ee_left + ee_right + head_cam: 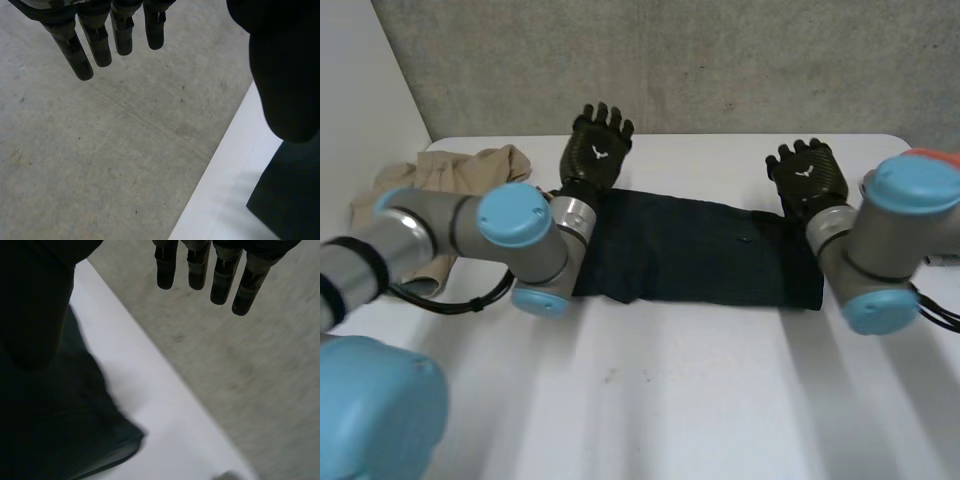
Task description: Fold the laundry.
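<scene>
Head view: a dark garment (690, 250) lies flat across the middle of the tabletop (670, 400). The left robot hand (595, 150) is at its far left corner and the right robot hand (807, 175) at its far right corner. A beige garment (440, 175) lies at the far left.
Left wrist view: fingers (100, 45) straight and spread, holding nothing.
Right wrist view: fingers (225, 280) likewise straight and empty.

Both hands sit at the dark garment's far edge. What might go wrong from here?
Both the left hand and right hand are open, fingers reaching past the dark garment toward the far edge of the table, so closing now may miss the cloth. The left arm hangs close to the beige garment and might drag it.
</scene>
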